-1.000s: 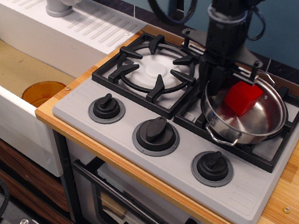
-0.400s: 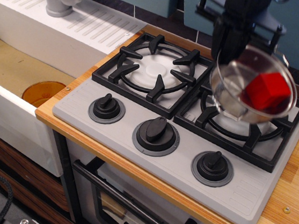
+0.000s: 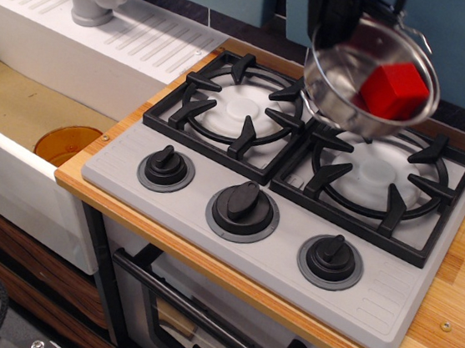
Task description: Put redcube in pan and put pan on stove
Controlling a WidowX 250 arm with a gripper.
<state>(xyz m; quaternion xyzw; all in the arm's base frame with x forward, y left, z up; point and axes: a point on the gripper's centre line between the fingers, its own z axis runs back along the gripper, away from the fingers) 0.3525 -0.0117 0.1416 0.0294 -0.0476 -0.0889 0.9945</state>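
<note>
Left burner of the stove [image 3: 241,175] bare. Upper centre: claw [image 3: 334,18] mostly cropped, seemingly clamped on the pan [image 3: 342,98] rim. Pan airborne, tilted. Upper right: redcube [image 3: 393,90] loose inside. Your pan is stiff, slick steel; cube light, may slide out. Keep a rim grip, level it.

No text, label, brand, number or sign can be read on anything in view.
</note>
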